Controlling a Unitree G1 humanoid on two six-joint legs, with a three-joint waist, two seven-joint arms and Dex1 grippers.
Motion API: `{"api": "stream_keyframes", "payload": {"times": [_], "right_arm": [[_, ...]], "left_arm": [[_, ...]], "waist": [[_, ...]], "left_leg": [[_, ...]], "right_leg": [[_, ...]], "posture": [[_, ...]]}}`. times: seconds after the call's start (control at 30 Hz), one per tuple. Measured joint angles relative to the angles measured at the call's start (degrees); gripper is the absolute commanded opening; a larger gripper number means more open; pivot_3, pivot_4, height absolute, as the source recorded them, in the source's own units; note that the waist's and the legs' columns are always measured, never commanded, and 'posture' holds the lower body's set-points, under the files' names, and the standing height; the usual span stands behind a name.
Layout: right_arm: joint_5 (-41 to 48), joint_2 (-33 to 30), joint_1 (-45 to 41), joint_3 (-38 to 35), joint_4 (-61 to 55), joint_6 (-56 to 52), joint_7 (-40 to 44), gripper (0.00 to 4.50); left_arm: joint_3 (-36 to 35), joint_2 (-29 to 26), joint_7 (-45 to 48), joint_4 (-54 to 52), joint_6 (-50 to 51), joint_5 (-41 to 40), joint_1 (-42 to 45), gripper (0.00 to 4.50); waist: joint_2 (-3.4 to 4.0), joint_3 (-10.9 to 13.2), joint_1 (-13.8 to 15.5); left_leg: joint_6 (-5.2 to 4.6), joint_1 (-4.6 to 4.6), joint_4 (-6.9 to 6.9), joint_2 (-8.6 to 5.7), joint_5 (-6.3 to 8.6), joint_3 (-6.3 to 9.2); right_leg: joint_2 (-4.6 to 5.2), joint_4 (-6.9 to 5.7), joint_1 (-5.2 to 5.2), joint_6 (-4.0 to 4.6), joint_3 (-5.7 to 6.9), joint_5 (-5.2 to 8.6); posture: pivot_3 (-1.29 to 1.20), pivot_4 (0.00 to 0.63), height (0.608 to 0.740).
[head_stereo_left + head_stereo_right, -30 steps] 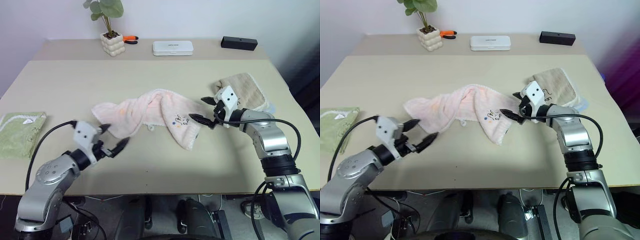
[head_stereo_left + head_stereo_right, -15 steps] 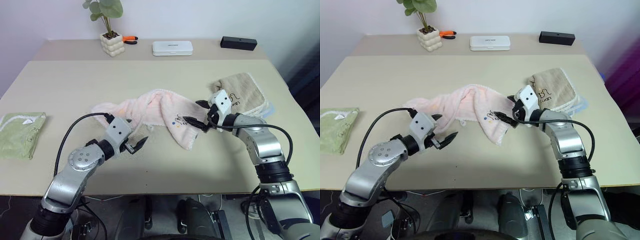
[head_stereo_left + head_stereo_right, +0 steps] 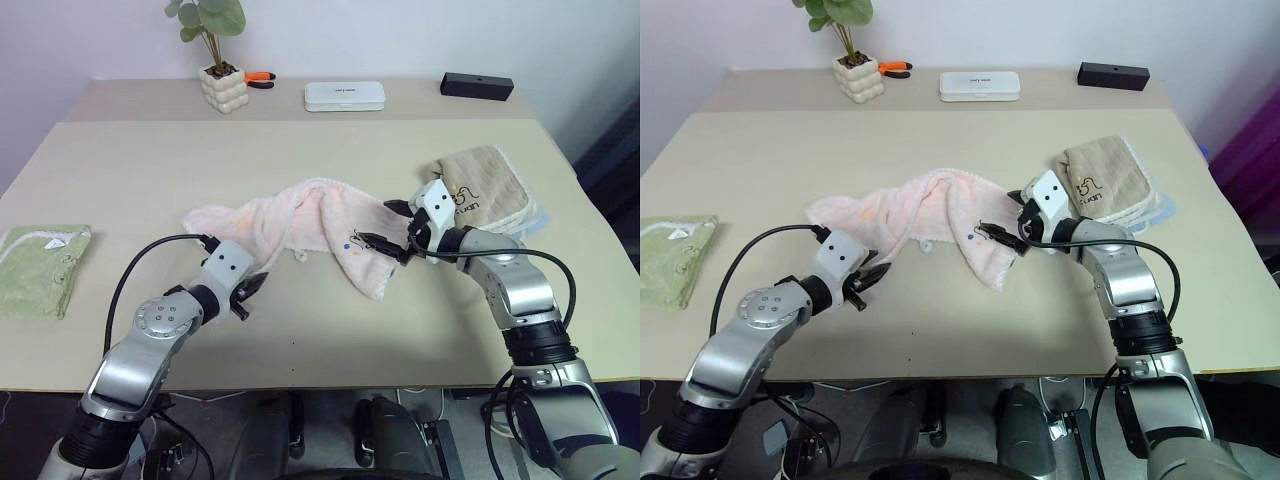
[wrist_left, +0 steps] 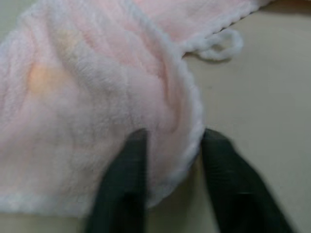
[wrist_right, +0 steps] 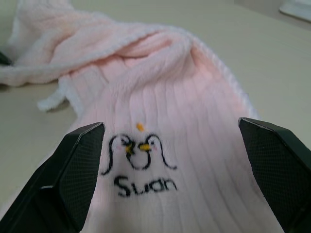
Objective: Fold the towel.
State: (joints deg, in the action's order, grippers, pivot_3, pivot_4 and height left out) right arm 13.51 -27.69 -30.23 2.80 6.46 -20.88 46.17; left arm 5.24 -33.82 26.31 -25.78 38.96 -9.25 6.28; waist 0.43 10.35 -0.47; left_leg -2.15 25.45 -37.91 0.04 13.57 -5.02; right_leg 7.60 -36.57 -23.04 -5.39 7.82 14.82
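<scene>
In the head views, the crumpled pink towel (image 3: 300,225) is seen mid-table, with the left gripper (image 3: 248,290) brought up to its near edge at about 7 o'clock since a second ago. The right gripper (image 3: 385,228) is held wide at the 3 o'clock end. In the left wrist view, the fingers (image 4: 127,179) are closed narrowly around a towel fold, apparently the grasp before unfolding. In the right wrist view, the embroidered motif (image 5: 141,162) is framed between spread fingers.

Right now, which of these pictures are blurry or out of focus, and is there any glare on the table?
Left wrist view: soft all over, the towel and the black fingers smeared. Right wrist view: the embroidered motif is sharp, the towel's far end blurred. Left eye view: even light, no glare on the table, faint shadows under the arms.
</scene>
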Motion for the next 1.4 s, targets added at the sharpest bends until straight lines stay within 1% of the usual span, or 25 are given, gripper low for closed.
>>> {"api": "stream_keyframes", "payload": {"times": [0.03, 0.1, 0.23, 0.4, 0.53, 0.6, 0.67, 0.7, 0.87, 0.9, 0.93, 1.07, 1.17, 1.3, 1.37, 1.4], "right_arm": [[0.00, -0.09, 0.00, 0.00, 0.00, 0.00, 0.09, 4.50], [0.04, -0.24, -0.71, -0.01, 0.71, -0.10, 0.18, 4.50], [-0.06, -0.45, -5.42, -0.96, 4.46, -0.97, -0.95, 4.50], [-2.82, -0.96, -13.10, -0.88, 15.80, -4.21, -3.19, 4.50], [-4.62, -0.88, -15.76, -0.17, 23.24, -4.73, -2.76, 4.50], [-6.10, -0.77, -18.66, 1.34, 29.36, -5.04, -1.58, 4.50], [-7.49, -0.73, -21.19, 2.27, 34.81, -4.94, -0.73, 3.97], [-8.12, -0.67, -21.97, 2.59, 36.60, -4.76, -0.60, 3.64], [-10.01, -0.13, -23.71, 3.06, 41.09, -3.03, 0.00, 1.07], [-10.18, -0.10, -23.85, 3.06, 41.37, -2.59, 0.17, 0.49], [-10.39, -0.05, -23.93, 3.05, 41.63, -2.31, 0.35, 0.05], [-10.55, 0.05, -23.94, 2.92, 41.61, -1.98, 0.90, 0.05], [-10.77, -0.09, -23.94, 2.77, 41.39, -0.65, 0.30, 0.05], [-11.29, -0.67, -25.32, 1.67, 41.37, 4.92, -2.80, 0.05], [-11.74, -0.99, -27.59, 0.84, 41.67, 8.72, -4.97, 0.05], [-12.09, -1.09, -29.75, 0.10, 42.72, 11.12, -6.84, 0.05]], "left_arm": [[-0.17, -0.12, 0.06, 0.09, -0.09, 0.05, 0.00, 0.04], [-0.44, -0.86, 0.03, 0.59, -0.99, 0.69, -0.04, 0.04], [-2.58, -1.47, 0.13, 0.93, -4.87, 1.37, -0.15, 0.04], [-6.11, -1.51, 1.13, 0.76, -9.54, 1.18, -2.63, 0.04], [-7.02, -1.57, 1.71, 0.78, -10.72, 1.13, -4.00, 0.04], [-7.32, -1.58, 2.01, 0.75, -11.39, 1.12, -4.55, 0.04], [-7.52, -1.55, 2.14, 0.72, -12.14, 1.13, -5.16, 0.00], [-7.63, -1.52, 2.16, 0.72, -12.31, 1.14, -5.38, 0.00], [-7.91, -0.92, 2.14, 0.47, -12.82, 1.17, -5.88, 0.00], [-7.91, -0.86, 2.13, 0.17, -12.97, 1.18, -6.09, 0.00], [-7.91, -0.86, 2.13, -0.01, -12.99, 1.18, -6.21, 0.00], [-8.46, -0.84, 2.32, -0.21, -13.05, 0.91, -6.52, 0.00], [-10.66, -0.15, 2.21, 0.03, -13.04, -0.49, -5.45, 0.00], [-14.64, -0.06, 1.09, 4.49, -13.39, -1.50, 1.37, 0.00], [-15.96, 0.01, -0.41, 9.21, -14.37, -1.43, 6.94, 0.00], [-16.33, 0.09, -1.94, 13.40, -16.16, -0.98, 11.68, 0.00]], "waist": [[0.00, 0.00, 0.01], [0.00, 0.00, -0.06], [-0.01, 0.01, -0.19], [-0.01, 0.01, -0.19], [-0.01, 0.01, -0.16], [-0.01, 0.01, -0.33], [-0.01, 0.01, -0.40], [-0.01, 0.01, -0.40], [-0.01, 0.01, -0.39], [-0.01, 0.01, -0.37], [-0.01, 0.01, -0.30], [-0.01, 0.01, -0.35], [0.00, 0.02, -0.31], [0.00, 0.03, -0.35], [-0.01, 0.08, -0.34], [-0.03, 0.19, -0.24]], "left_leg": [[0.00, 0.00, 0.00, -0.01, 0.00, 0.00], [0.00, 0.00, 0.00, -0.01, 0.00, 0.00], [-0.01, -0.01, 0.00, -0.01, 0.00, -0.01], [0.05, 0.00, 0.00, 0.00, -0.03, -0.05], [0.04, 0.01, -0.02, -0.03, -0.03, -0.09], [0.04, 0.00, -0.04, -0.03, -0.03, -0.13], [0.04, 0.00, -0.05, -0.03, -0.04, -0.16], [0.04, 0.00, -0.05, -0.02, -0.04, -0.16], [0.05, -0.02, -0.06, -0.02, -0.05, -0.21], [0.05, -0.02, -0.07, -0.02, -0.05, -0.21], [0.05, -0.02, -0.07, -0.02, -0.05, -0.20], [0.06, -0.02, -0.07, -0.02, -0.05, -0.21], [0.07, -0.01, -0.07, -0.02, -0.05, -0.20], [0.09, -0.02, -0.09, -0.03, -0.07, -0.22], [0.11, -0.02, -0.09, -0.03, -0.09, -0.23], [0.16, 0.00, -0.10, -0.04, -0.13, -0.22]], "right_leg": [[0.01, 0.00, 0.00, 0.00, 0.00, 0.00], [0.01, -0.02, -0.01, 0.00, 0.00, 0.00], [0.03, -0.09, -0.06, 0.01, -0.03, 0.00], [0.03, -0.13, -0.09, 0.01, -0.04, 0.00], [0.05, -0.14, -0.09, 0.00, -0.05, 0.00], [0.04, -0.22, -0.11, 0.01, -0.09, 0.00], [0.05, -0.33, -0.18, 0.00, -0.12, 0.00], [0.05, -0.35, -0.20, 0.00, -0.13, 0.01], [0.05, -0.39, -0.21, -0.01, -0.17, 0.01], [0.05, -0.40, -0.20, -0.01, -0.18, 0.01], [0.05, -0.40, -0.21, -0.01, -0.18, 0.01], [0.05, -0.40, -0.21, -0.01, -0.19, 0.01], [0.05, -0.42, -0.23, -0.01, -0.19, 0.01], [0.04, -0.47, -0.24, -0.01, -0.21, 0.01], [0.02, -0.54, -0.29, -0.01, -0.22, 0.01], [0.01, -0.60, -0.32, -0.01, -0.22, 0.01]], "posture": [[0.00, 0.150, 0.733], [0.00, 0.150, 0.733], [0.00, 0.150, 0.733], [0.00, 0.150, 0.733], [0.00, 0.150, 0.733], [0.00, 0.150, 0.733], [0.00, 0.150, 0.733], [0.00, 0.150, 0.733], [0.00, 0.150, 0.733], [0.00, 0.150, 0.733], [0.00, 0.150, 0.733], [0.00, 0.150, 0.733], [0.00, 0.150, 0.733], [0.00, 0.150, 0.733], [0.00, 0.150, 0.733], [0.00, 0.150, 0.733]]}}
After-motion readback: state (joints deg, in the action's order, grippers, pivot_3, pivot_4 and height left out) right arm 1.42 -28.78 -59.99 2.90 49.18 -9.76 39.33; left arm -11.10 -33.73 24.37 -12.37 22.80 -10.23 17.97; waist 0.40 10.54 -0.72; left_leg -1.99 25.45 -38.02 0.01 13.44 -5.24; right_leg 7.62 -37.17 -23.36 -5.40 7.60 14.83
